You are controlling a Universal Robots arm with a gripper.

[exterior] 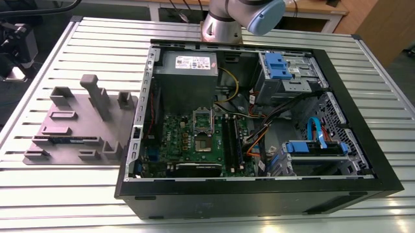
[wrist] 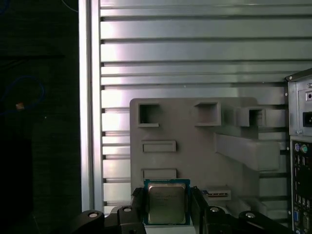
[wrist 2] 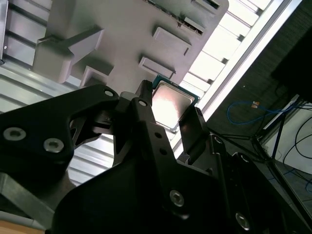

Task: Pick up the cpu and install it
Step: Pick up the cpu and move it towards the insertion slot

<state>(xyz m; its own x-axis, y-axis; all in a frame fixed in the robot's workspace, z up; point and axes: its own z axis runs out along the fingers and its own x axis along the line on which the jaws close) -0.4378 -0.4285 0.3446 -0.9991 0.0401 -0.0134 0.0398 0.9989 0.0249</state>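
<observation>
The cpu [wrist: 167, 201], a small square chip with a shiny silver top and a thin green rim, sits between the two black fingers of my gripper [wrist: 168, 212]. The gripper is shut on its opposite edges. In the second wrist view the cpu [wrist 2: 171, 102] hangs well above the grey holder tray [wrist 2: 122, 34]. Inside the open computer case lies the green motherboard [exterior: 184, 141], its square socket [exterior: 206, 144] bare and the metal frame [exterior: 203, 118] flipped up. The arm's base [exterior: 224, 24] stands behind the case.
The grey holder tray [exterior: 77, 126] with raised blocks and slots lies on the slatted metal table [exterior: 97, 43], at the exterior view's left of the black case [exterior: 259, 194]. Inside the case are a grey power supply [exterior: 188, 65], blue drive brackets [exterior: 275, 65] and loose cables [exterior: 259, 126].
</observation>
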